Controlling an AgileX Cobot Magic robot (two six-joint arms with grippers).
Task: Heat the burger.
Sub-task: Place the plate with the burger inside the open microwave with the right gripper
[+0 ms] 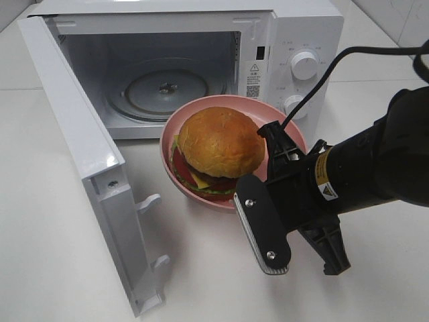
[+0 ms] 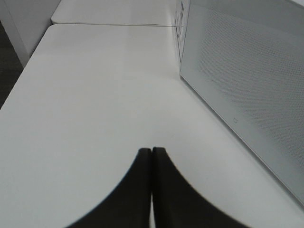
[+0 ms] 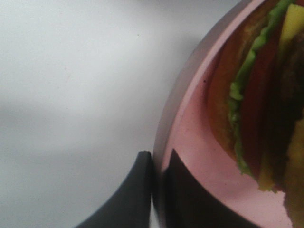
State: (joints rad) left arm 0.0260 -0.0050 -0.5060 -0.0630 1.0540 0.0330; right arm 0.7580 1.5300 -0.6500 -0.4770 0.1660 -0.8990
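The burger (image 1: pixel 221 141), with a golden domed bun and layers of cheese, red and green filling, sits on a pink plate (image 1: pixel 167 144) held above the table in front of the open microwave (image 1: pixel 295 40). My right gripper (image 1: pixel 238 190) is shut on the plate's near right rim. The right wrist view shows its fingers (image 3: pixel 137 190) clamping the pink plate's rim (image 3: pixel 190 118) from either side, with the burger (image 3: pixel 256 95) close by. My left gripper (image 2: pixel 152 151) is shut on nothing, high over bare table beside the door's outer face (image 2: pixel 247 80).
The microwave door (image 1: pixel 74 127) stands swung out to the left, reaching toward the front of the table. A glass turntable (image 1: pixel 167 87) lies inside the cavity. Two knobs (image 1: pixel 305 64) are on the right panel. White tabletop (image 1: pixel 53 221) surrounds everything.
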